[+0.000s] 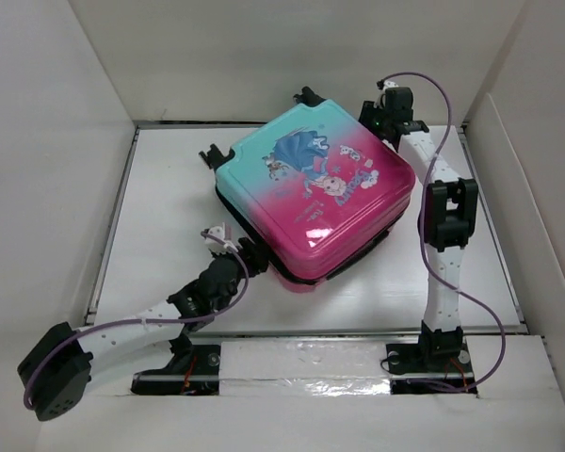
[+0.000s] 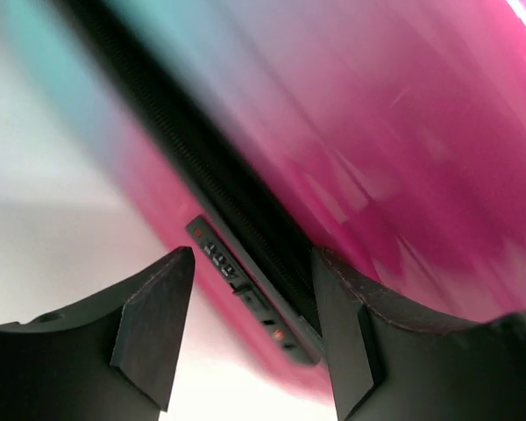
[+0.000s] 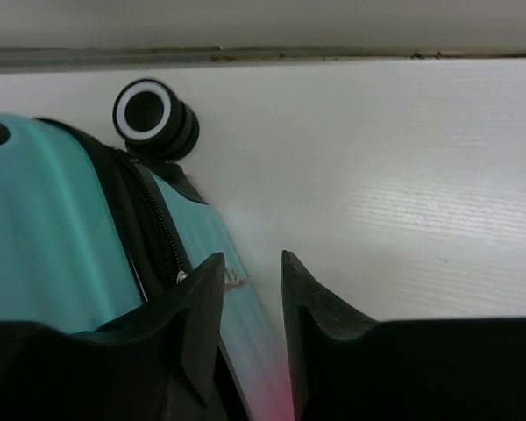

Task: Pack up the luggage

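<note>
inspection note, closing stage of packing.

the luggage lies flat in the middle of the tabletop, printed lid uppermost and lid down on the base. nothing loose is seen beside it. whether the seam is fully fastened cannot be told from these views.

left hand: at the near-left edge of the case, low against the side. its fingers stand apart, and the small lock and the dark seam show in the gap between them. it is unclenched and grips nothing.

right hand: at the far-right corner, just beside a wheel. its jaws show a narrow gap with nothing in it, so it also holds nothing. the zip runs down the teal shell just left of the jaws; a small pale tab sits by the left finger, too small to name with certainty.

judgement: the step in hand appears to be fastening the lid along the seam, and the task looks near its end.

recommendations:
- find the zip pull before closing the right hand; a pinch on bare shell will slip off.
- draw along the line of the seam, not away from it, easing round the corner.
- use the left hand to steady the case against the pull, since it rests on a smooth tabletop and may slide or turn.
- keep the left fingers clear of the lock.
</note>
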